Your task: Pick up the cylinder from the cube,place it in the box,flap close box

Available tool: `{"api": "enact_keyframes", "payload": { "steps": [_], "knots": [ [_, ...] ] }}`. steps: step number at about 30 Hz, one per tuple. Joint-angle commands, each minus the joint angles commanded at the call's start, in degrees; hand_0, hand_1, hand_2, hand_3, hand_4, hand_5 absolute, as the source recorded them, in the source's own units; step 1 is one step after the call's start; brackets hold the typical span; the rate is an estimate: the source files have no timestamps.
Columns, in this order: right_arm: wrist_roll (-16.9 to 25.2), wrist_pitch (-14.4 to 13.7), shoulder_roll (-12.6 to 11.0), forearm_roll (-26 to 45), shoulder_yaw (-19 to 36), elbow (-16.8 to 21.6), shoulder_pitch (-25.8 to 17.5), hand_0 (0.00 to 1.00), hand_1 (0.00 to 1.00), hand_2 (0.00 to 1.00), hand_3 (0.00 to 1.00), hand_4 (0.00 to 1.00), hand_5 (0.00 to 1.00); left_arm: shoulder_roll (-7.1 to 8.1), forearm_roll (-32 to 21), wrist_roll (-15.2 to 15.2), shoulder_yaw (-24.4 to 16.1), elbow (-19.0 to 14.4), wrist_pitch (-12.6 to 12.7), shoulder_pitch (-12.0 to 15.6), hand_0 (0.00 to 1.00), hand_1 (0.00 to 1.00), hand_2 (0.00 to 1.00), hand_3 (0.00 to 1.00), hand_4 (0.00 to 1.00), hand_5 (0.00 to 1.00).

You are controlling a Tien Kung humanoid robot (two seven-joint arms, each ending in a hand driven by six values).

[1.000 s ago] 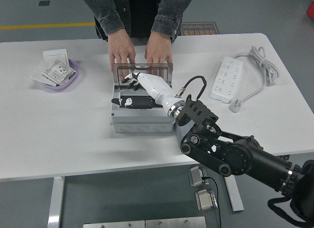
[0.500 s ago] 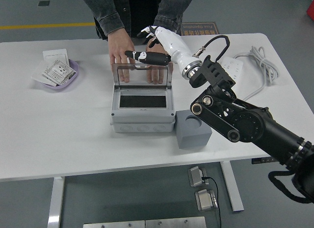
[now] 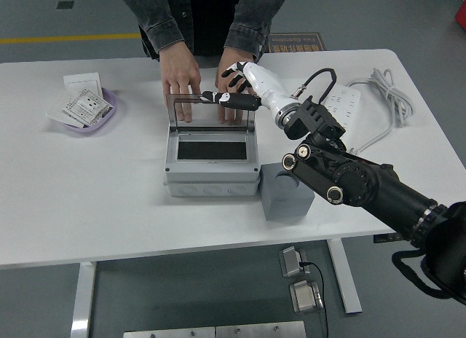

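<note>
The grey box (image 3: 211,179) stands mid-table with its clear lid (image 3: 211,114) upright at the back. Its inside (image 3: 211,150) is dark, and I cannot make out the cylinder there. The grey cube (image 3: 286,194) sits against the box's right side, and the round hole in its top holds nothing. My right hand (image 3: 237,90), white and black, is at the lid's top right edge with its fingers (image 3: 231,99) stretched out along the rim, holding nothing. A person's two hands (image 3: 180,74) rest flat on the table behind the lid. No left arm shows.
A purple bowl (image 3: 93,114) with cards and a white plate lies at the far left. A white power strip (image 3: 336,118) with its coiled cable (image 3: 389,97) lies at the right. My right forearm (image 3: 349,181) passes to the right of the cube.
My right hand rose out of the box, swung up above the lid, and has now come down onto the lid's top edge. The cube, hidden earlier, is uncovered.
</note>
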Motion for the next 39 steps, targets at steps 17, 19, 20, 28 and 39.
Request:
{"api": "enact_keyframes", "payload": {
  "steps": [17, 19, 20, 28, 39],
  "knots": [
    [-1.2, -1.3, -7.8, -0.9, -4.4, 16.7, -5.2, 0.673, 0.52, 0.635, 0.708, 0.982, 0.76, -0.06, -0.7, -0.2, 0.3, 0.0, 0.1, 0.1, 0.617, 0.668, 0.582, 0.606, 0.673, 0.43],
    [-1.3, -1.4, -8.2, -1.1, -4.6, 17.7, -5.6, 0.673, 0.52, 0.635, 0.708, 0.982, 0.76, -0.08, -0.7, -0.2, 0.2, 0.0, 0.1, 0.1, 0.617, 0.668, 0.582, 0.606, 0.673, 0.43],
    [-1.3, -1.4, -8.4, -1.2, -4.6, 18.1, -5.8, 0.673, 0.52, 0.635, 0.708, 0.982, 0.76, -0.08, -0.7, -0.3, 0.3, 0.0, 0.1, 0.1, 0.617, 0.668, 0.582, 0.606, 0.673, 0.43],
    [-3.0, -1.1, -10.6, -3.0, -4.9, 23.4, -8.2, 0.658, 0.517, 0.635, 0.705, 0.978, 0.759, -0.06, -1.1, -0.4, 0.5, 0.0, 0.1, 0.1, 0.617, 0.669, 0.582, 0.607, 0.673, 0.424],
    [-4.4, 0.7, -11.5, -3.7, -5.6, 25.7, -10.7, 0.39, 0.522, 0.625, 0.657, 0.975, 0.77, -0.19, -1.6, -0.6, 0.9, 0.0, 0.2, 0.2, 0.617, 0.669, 0.582, 0.606, 0.673, 0.425]
  ]
}}
